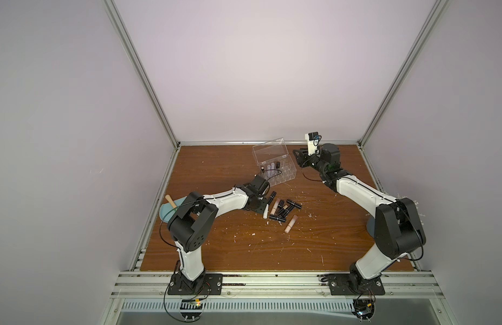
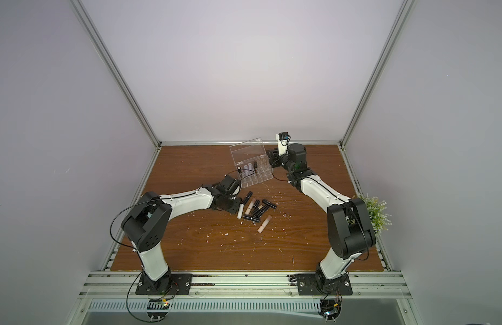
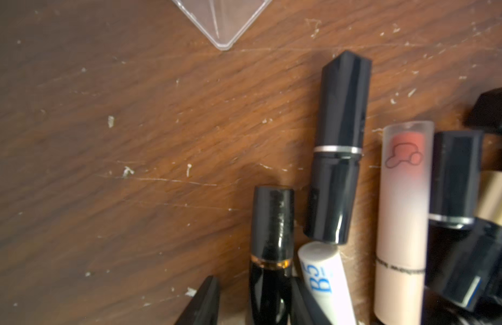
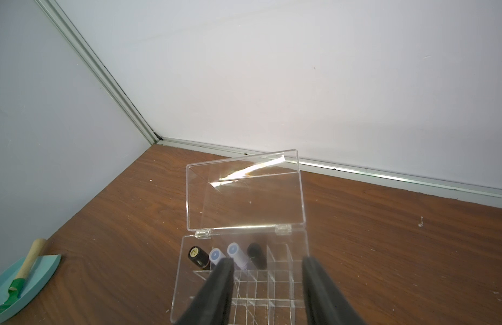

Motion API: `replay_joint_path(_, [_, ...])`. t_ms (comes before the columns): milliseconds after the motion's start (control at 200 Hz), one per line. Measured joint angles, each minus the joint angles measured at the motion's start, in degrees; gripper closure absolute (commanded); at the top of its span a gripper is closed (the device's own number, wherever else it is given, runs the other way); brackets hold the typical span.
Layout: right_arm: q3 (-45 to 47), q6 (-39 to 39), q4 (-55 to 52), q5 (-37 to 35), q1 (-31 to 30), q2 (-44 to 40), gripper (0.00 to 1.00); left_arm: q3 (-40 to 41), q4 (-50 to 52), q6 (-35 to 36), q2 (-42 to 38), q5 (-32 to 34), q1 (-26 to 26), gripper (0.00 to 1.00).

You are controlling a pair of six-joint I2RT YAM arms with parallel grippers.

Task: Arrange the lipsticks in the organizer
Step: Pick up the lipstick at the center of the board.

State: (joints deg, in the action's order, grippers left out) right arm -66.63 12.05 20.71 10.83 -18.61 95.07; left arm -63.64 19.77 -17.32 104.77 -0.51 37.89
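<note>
Several loose lipsticks lie in a heap on the wooden table, mostly black. My left gripper is low over the heap's left edge and open. Its jaws straddle a black gold-banded lipstick; one finger touches it, the other stands a gap away. Beside it lie a white tube, a black silver-banded one and a pink one. The clear organizer stands behind with its lid up. Several lipsticks stand in its back row, two black and two lavender. My right gripper hovers open and empty near it.
A light-blue dustpan with a wooden-handled green tool lies at the table's left edge behind my left arm. A beige-pink lipstick lies apart, in front of the heap. A small green plant stands at the right edge. White crumbs dot the table.
</note>
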Motion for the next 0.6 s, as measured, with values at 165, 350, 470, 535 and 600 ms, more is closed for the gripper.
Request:
replay_joint_path(165, [0.0,0.0,0.0,0.0,0.0,0.0,0.55,-1.2,0.6,0.2,1.0,1.2,0.0,0.62])
replay_joint_path(350, [0.0,0.0,0.0,0.0,0.1,0.0,0.55,-1.4,0.8,0.6,1.1,2.3,0.0,0.66])
replay_joint_path(470, [0.0,0.0,0.0,0.0,0.1,0.0,0.55,-1.4,0.9,0.9,1.1,3.0,0.0,0.7])
replay_joint_path(535, [0.0,0.0,0.0,0.0,0.1,0.0,0.55,-1.4,1.0,0.9,1.1,3.4,0.0,0.71])
replay_joint_path(600, [0.0,0.0,0.0,0.0,0.1,0.0,0.55,-1.4,1.0,1.1,1.1,3.8,0.0,0.72])
